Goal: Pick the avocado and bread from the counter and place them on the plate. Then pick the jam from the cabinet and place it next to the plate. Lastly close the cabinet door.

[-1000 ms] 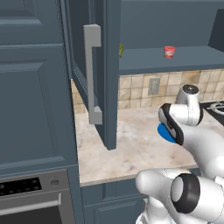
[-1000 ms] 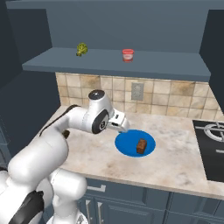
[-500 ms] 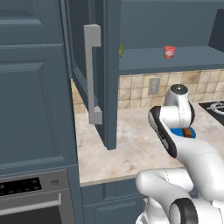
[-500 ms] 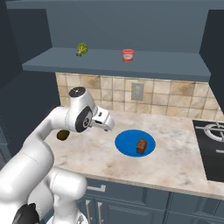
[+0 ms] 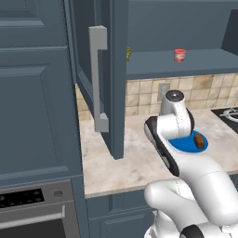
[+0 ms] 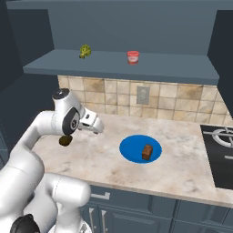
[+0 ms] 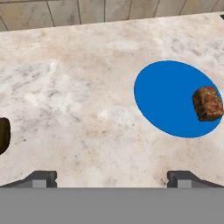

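Avocado point(image 6: 66, 140) sits on the counter point(image 6: 182, 168), off to the left of the gripper point(image 7: 111, 177), which hangs wide open and empty above bare stone. Bread point(image 6: 147, 152) lies on the blue plate point(image 6: 132, 148); jam point(image 6: 133, 57) waits on the cabinet point(image 6: 118, 68) shelf. Arm bent low, hand tipped downward.

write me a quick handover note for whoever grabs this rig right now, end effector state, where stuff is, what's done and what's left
End effector: open, holding nothing, above bare counter between the avocado and the plate.
Bread: already on the plate, toward its right edge in the right base view.
Avocado: on the counter left of the plate, partly behind the arm.
Jam: on the cabinet shelf.
Cabinet door: open.
Done: bread plated.
Left: put the avocado on the plate, set the jam beside the plate, close the door.
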Controlling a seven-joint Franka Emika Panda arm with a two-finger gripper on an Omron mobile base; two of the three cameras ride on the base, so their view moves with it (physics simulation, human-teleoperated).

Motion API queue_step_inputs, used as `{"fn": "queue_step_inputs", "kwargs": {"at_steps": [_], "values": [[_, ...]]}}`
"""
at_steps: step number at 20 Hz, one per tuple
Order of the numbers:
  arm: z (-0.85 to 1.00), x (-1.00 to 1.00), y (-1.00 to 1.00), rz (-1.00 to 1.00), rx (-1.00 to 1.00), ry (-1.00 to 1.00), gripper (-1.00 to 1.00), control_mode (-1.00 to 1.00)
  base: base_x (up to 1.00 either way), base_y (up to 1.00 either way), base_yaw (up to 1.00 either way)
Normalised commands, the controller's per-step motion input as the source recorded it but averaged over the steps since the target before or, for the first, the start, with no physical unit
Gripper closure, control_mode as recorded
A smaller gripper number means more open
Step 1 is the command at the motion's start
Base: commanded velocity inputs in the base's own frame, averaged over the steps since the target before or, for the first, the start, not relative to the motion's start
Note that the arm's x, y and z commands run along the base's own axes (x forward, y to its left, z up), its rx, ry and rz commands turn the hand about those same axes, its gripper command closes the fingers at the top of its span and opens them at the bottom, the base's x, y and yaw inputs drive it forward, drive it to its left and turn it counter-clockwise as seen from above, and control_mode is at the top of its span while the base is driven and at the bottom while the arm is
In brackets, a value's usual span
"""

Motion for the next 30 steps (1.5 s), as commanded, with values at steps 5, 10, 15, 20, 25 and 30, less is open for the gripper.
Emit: {"fn": "queue_step_inputs", "kwargs": {"at_steps": [5,10,15,20,25,30], "values": [[0.08,0.00,0.46,0.00,-0.01,0.01,-1.00,-1.00,0.00,0.00,0.00],[0.08,-0.01,0.40,0.00,0.00,0.01,-1.00,-1.00,0.00,0.00,0.00],[0.04,0.00,0.37,0.00,0.00,0.06,-1.00,-1.00,0.00,0.00,0.00],[0.00,-0.02,0.17,0.04,0.00,0.11,-1.00,-1.00,0.00,0.00,0.00],[0.00,-0.06,0.17,0.06,0.00,0.11,-1.00,-1.00,0.00,0.00,0.00],[0.00,-0.05,0.23,0.04,0.00,0.04,-1.00,-1.00,0.00,0.00,0.00]]}}
